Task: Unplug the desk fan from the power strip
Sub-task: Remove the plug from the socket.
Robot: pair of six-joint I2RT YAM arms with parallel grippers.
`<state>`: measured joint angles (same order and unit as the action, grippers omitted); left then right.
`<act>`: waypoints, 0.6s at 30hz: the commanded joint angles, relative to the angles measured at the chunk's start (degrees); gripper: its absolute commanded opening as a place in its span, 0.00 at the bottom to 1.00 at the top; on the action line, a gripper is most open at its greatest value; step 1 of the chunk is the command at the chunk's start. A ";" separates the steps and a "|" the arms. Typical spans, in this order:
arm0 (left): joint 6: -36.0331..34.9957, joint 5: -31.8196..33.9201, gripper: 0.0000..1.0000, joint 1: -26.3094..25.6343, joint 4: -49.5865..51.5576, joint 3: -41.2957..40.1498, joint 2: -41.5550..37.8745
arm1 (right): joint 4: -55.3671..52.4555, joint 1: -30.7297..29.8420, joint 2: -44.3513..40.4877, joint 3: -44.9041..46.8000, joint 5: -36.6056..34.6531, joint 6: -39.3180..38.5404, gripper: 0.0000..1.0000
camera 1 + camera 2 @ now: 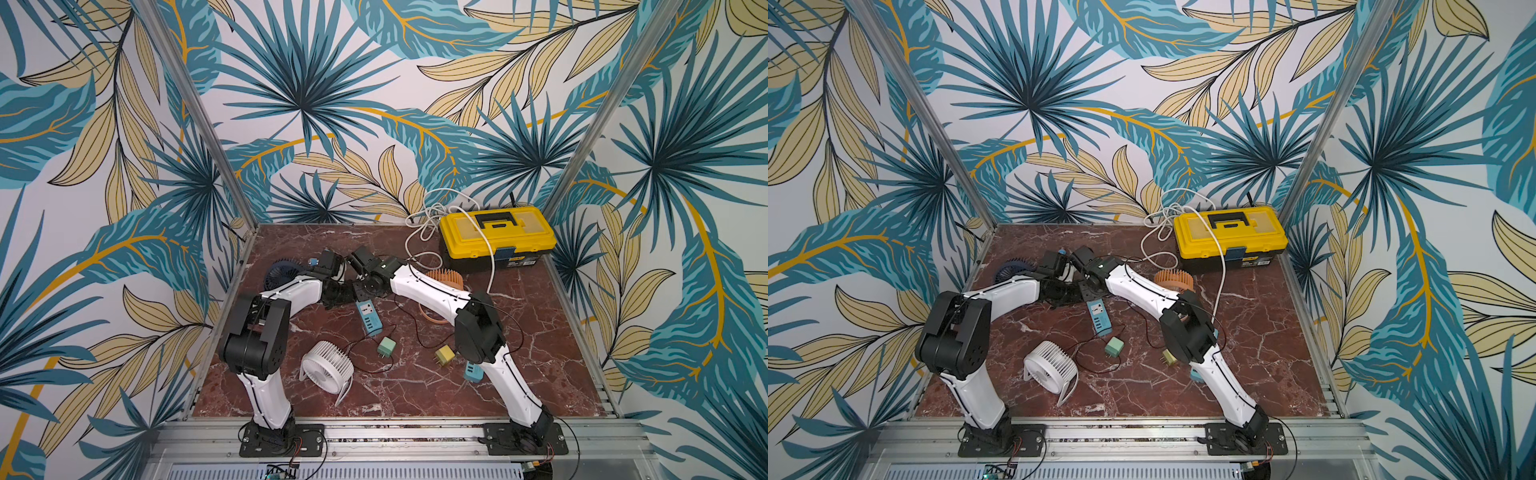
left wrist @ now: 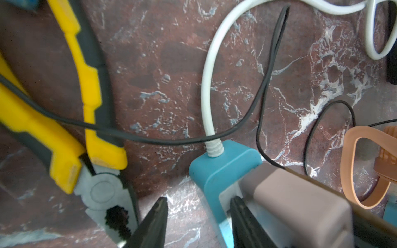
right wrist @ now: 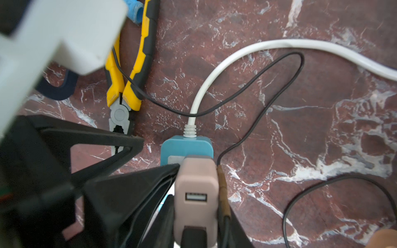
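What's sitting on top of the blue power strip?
A pinkish plug adapter sits on the blue power strip, with the right gripper shut on it. Whatever is under the adapter is hidden.

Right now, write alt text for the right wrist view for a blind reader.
The right gripper is shut on a pink adapter seated in a teal power strip on a marble table. A white cord leaves the strip; yellow-handled pliers and a black cable lie nearby.

I can read no text anywhere; the label (image 1: 515, 261) on the yellow toolbox (image 1: 496, 237), at the desk's far right corner, is too small.
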<state>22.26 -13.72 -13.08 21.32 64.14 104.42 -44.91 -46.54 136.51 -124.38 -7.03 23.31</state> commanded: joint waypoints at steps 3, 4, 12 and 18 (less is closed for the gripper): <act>-1.24 6.14 0.51 0.47 3.60 -0.41 3.31 | 0.12 -1.10 -6.79 -0.24 1.17 2.38 0.09; -1.25 6.17 0.51 0.51 3.56 -0.36 3.40 | -0.59 -1.34 -7.02 -0.18 -2.02 1.26 0.08; -1.36 6.19 0.51 0.46 3.67 0.11 3.72 | -0.31 -3.26 -7.75 0.49 -2.51 -1.41 0.08; -1.52 6.33 0.50 0.43 3.88 -0.03 3.66 | 0.19 -2.20 -6.42 -0.51 1.77 1.49 0.08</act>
<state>21.78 -14.35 -13.32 22.44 64.79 104.71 -44.16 -46.85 134.96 -121.97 -7.90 24.62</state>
